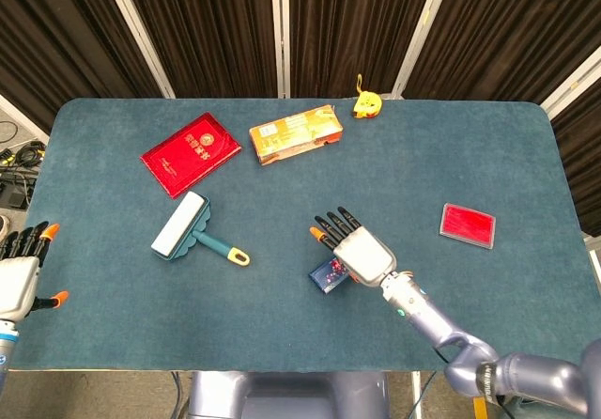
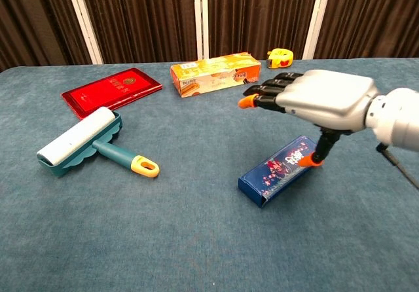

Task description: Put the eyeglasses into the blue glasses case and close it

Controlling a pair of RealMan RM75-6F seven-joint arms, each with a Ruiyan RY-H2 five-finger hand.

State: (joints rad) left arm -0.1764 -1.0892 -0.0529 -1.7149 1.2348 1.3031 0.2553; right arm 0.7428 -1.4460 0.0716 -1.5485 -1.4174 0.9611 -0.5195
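The blue glasses case lies shut on the table near the front middle, its flowered lid facing up. No eyeglasses show in either view. My right hand hovers just above the case's right end with its fingers stretched out flat and apart. Its thumb points down, and the orange tip touches the lid near that end. It holds nothing. My left hand is at the far left edge of the head view, off the table, fingers spread and empty.
A red booklet and an orange box lie at the back. A teal lint roller sits to the left, a yellow tape measure at the far edge, and a small red card case to the right.
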